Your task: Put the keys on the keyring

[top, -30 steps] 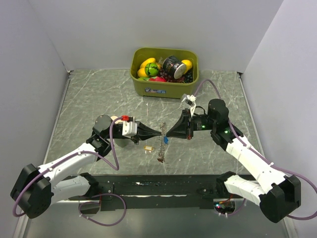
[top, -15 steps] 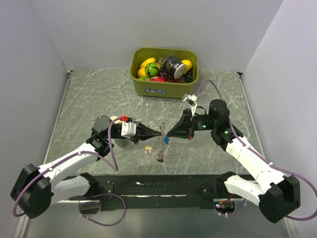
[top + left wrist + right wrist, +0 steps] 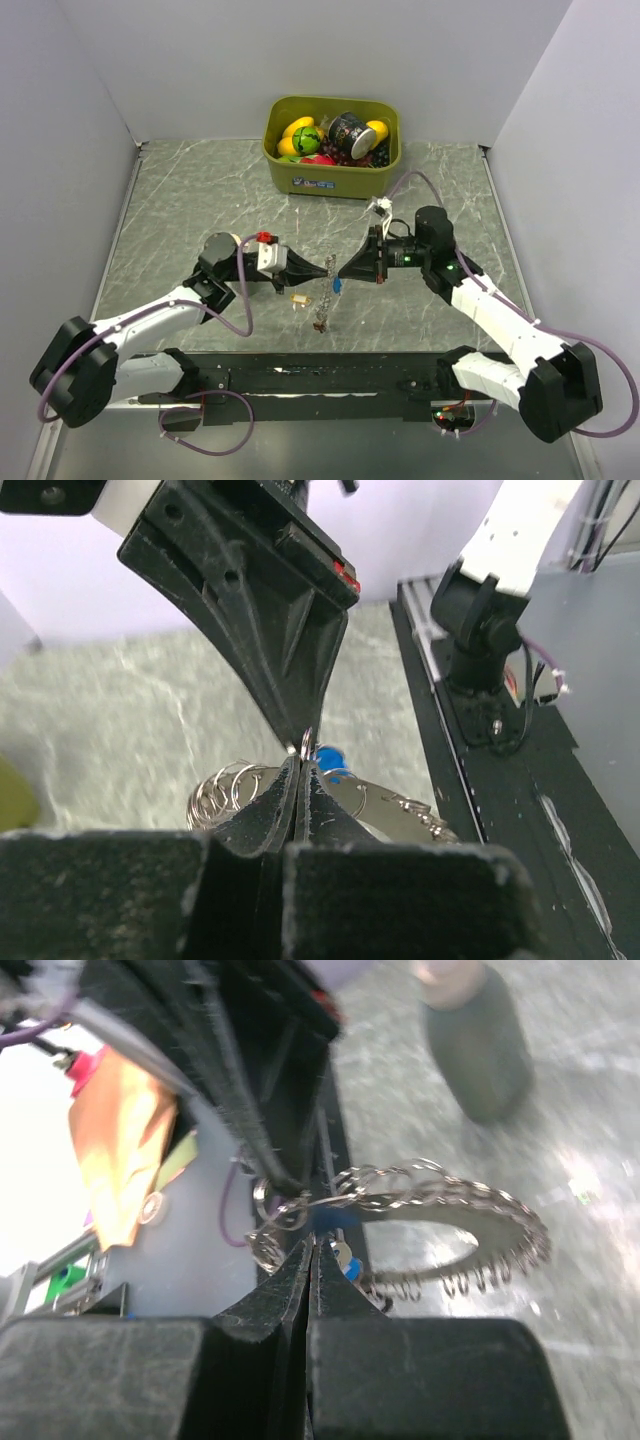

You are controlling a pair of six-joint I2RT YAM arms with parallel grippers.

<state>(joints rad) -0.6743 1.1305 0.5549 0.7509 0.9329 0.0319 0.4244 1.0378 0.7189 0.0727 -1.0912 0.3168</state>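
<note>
The silvery keyring (image 3: 323,300) hangs as a chain from where my two grippers meet above the table's front middle. My left gripper (image 3: 327,268) is shut on its top; in the left wrist view (image 3: 303,756) a thin ring stands in the tips and small rings (image 3: 228,786) fan out below. My right gripper (image 3: 341,270) faces it tip to tip and is shut at the blue key (image 3: 338,285), which dangles just below. In the right wrist view the chain loop (image 3: 470,1200) spreads past the shut tips (image 3: 312,1242), with the blue key (image 3: 347,1260) beside them. The yellow key (image 3: 299,298) lies on the table. The red key is out of view.
An olive-green bin (image 3: 300,180) full of toy fruit and a can stands at the back centre. A dark round object (image 3: 475,1050) sits on the marble table (image 3: 180,190) behind my left arm. A black rail (image 3: 330,375) runs along the near edge. Grey walls close the sides.
Both grippers stay pinched together on the chain. Both grippers have come down a little. The chain's hanging part looks about as long as before.
</note>
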